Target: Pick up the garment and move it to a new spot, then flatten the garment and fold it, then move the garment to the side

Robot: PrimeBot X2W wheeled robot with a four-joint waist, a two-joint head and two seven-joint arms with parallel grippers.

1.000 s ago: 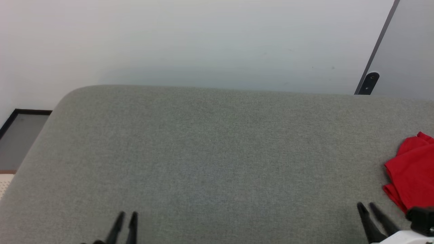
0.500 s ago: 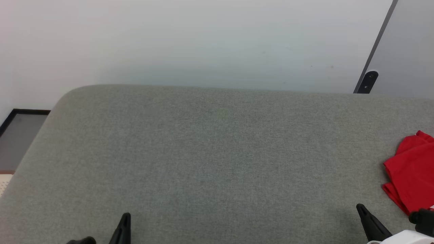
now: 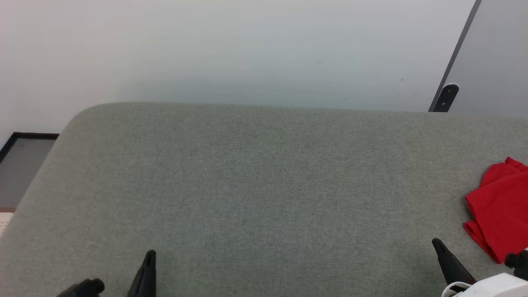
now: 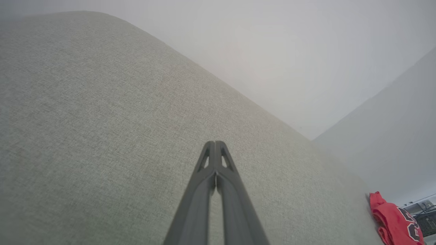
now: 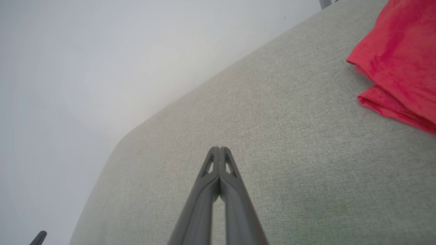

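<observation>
Left pincer [image 3: 150,253] and right pincer [image 3: 437,243] both closed tight, empty. Garment [image 3: 499,210] lies bunched near the right pincer. Best to open first, then pinch a raised fold.

you see the garment [image 3: 497,206] cut by the picture's edge at the padded surface's [image 3: 264,185] right end; its lettering [image 4: 409,227] is unreadable.

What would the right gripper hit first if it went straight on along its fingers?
Likely only the bare grey woven-fabric surface ahead of the shut right gripper, then the white wall; depth is unclear. The crumpled red jersey garment lies off to the right of that line.
</observation>
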